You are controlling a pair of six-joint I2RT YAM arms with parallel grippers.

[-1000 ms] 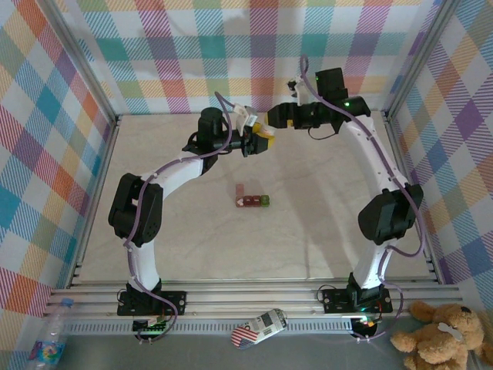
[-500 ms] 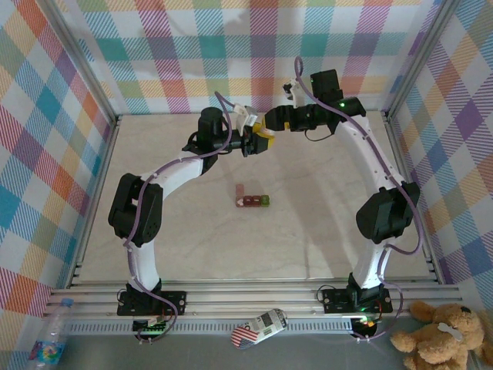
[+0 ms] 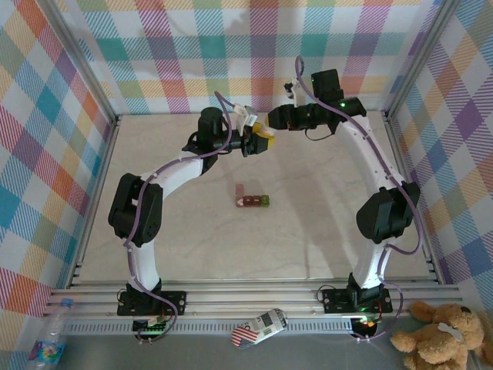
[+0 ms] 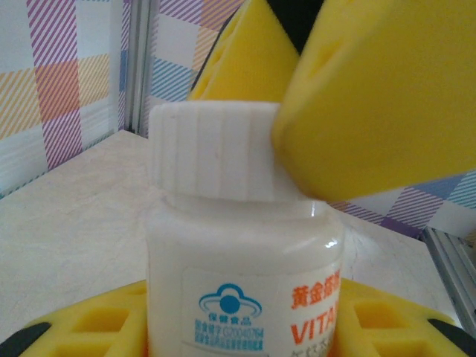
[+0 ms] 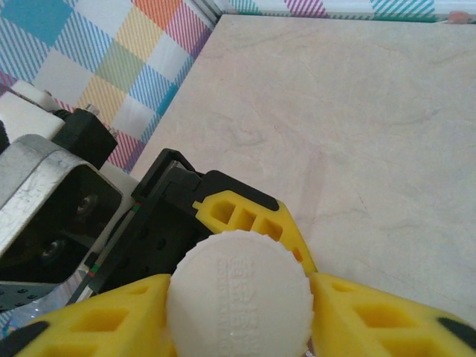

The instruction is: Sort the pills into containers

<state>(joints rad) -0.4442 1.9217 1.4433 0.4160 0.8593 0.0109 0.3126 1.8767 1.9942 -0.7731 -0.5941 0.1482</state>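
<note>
A white pill bottle (image 4: pixel 238 268) with orange lettering and a ribbed white cap (image 4: pixel 216 156) is held up off the table at the back centre. My left gripper (image 4: pixel 245 331) is shut on the bottle's body (image 3: pixel 260 139). My right gripper (image 5: pixel 238 316) is shut on the cap (image 5: pixel 238 297), one yellow finger (image 5: pixel 379 320) on each side. In the top view the right gripper (image 3: pixel 271 123) meets the left gripper (image 3: pixel 256 142). The containers (image 3: pixel 252 200), a short row of dark red compartments with a green one at the right end, lie on the table mid-way, apart from both grippers.
The beige table (image 3: pixel 185 239) is fenced by metal rails and checkered walls (image 3: pixel 192 46). A plush bear (image 3: pixel 443 331), a plastic water bottle (image 3: pixel 50 339) and a small patterned object (image 3: pixel 258 327) lie outside the front rail.
The right arm has shifted slightly left and its wrist has settled onto the bottle's cap. The left arm and the containers have not moved.
</note>
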